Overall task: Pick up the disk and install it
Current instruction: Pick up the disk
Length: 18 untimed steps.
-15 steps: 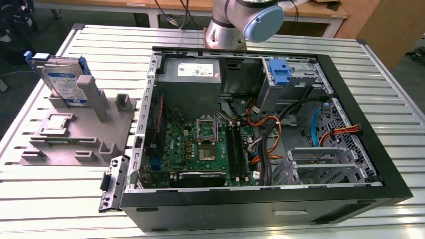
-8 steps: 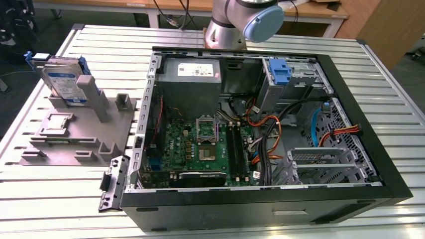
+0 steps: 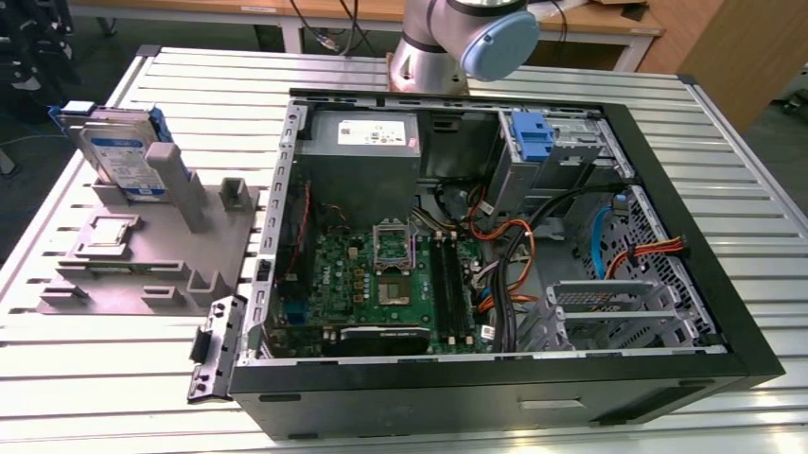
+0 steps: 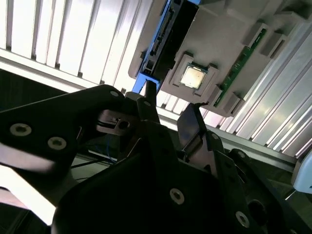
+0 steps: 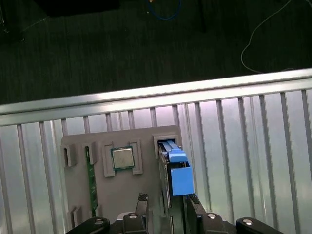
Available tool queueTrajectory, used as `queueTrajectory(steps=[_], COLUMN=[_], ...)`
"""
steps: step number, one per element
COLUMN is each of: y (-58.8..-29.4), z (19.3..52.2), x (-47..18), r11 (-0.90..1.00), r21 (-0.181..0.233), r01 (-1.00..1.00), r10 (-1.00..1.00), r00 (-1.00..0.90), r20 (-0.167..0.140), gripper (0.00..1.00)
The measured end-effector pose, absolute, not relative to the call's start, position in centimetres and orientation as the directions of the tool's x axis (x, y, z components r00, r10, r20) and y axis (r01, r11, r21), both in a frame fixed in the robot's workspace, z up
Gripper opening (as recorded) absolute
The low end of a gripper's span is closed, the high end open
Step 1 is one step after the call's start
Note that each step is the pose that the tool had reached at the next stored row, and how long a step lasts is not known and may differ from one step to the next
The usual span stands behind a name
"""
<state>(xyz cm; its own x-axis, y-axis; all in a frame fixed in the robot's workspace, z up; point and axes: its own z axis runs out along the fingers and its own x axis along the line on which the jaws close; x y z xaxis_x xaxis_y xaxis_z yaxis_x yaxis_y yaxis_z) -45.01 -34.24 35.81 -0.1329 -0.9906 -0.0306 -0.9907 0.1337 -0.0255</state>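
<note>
Well outside the open case (image 3: pixel 505 397): disk (image 3: pixel 120 153) upright in fixture (image 3: pixel 158 255) slot.

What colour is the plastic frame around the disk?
Bright blue, around the disk; clearest in the first wrist view.

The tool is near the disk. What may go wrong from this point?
1. The disk stands on edge in the grey fixture; the open tool might strike its top or tilt it.
2. A chip lies close beside; the tool might knock it.
3. Loose cables in the case could snag the disk.
</note>
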Motion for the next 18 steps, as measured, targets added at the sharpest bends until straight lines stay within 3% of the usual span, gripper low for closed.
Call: queueTrajectory(steps=[12,18], y=[-33.82,-33.77], z=[34.95,34.72], x=[-45.06,-45.04], r11=[0.1,0.101], r21=[-0.022,0.003], r01=[-0.995,-0.995], r10=[-0.994,-0.994], r00=[-0.1,-0.101], r20=[-0.033,-0.049], gripper=[0.45,0.45])
